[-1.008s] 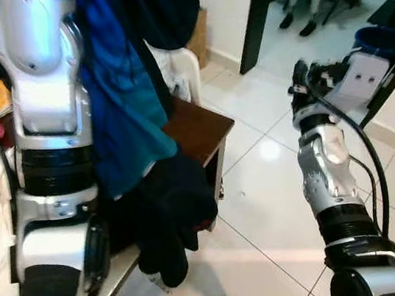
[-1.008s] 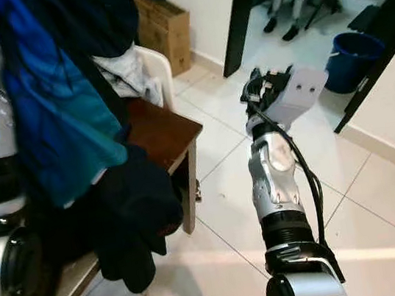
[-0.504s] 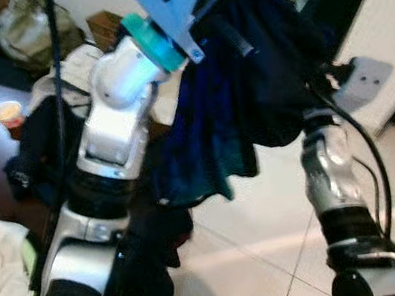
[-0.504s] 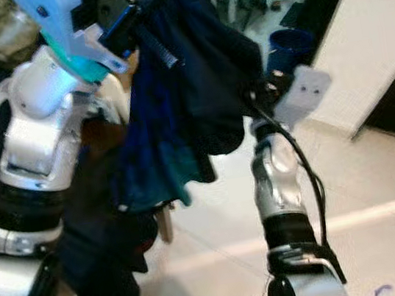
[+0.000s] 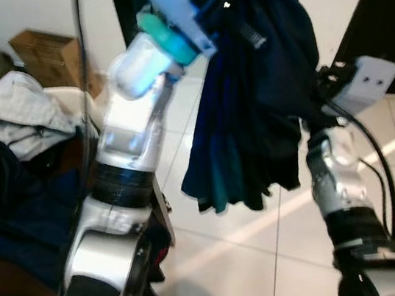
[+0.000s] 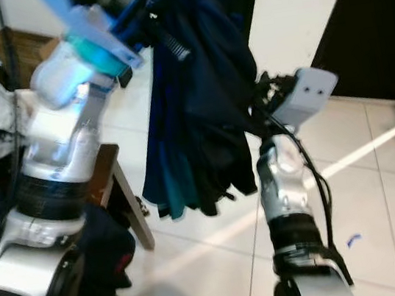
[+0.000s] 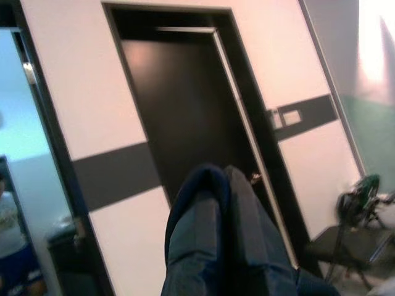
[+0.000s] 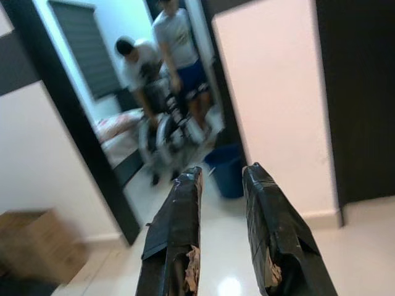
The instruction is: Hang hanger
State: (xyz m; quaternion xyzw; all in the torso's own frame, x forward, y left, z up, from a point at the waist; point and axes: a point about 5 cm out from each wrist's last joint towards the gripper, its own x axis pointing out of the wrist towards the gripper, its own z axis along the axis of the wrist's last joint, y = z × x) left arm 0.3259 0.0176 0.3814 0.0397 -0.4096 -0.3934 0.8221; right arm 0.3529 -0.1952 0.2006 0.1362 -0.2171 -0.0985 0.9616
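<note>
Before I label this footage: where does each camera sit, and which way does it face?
Left and right eye views: on the head, looking down at the raised left arm, the dark garment hanging from it and the right arm.
Left wrist view: looks along the garment's folds toward a dark door.
Right wrist view: looks along the right gripper to a doorway with people.
Shared: the garment.
</note>
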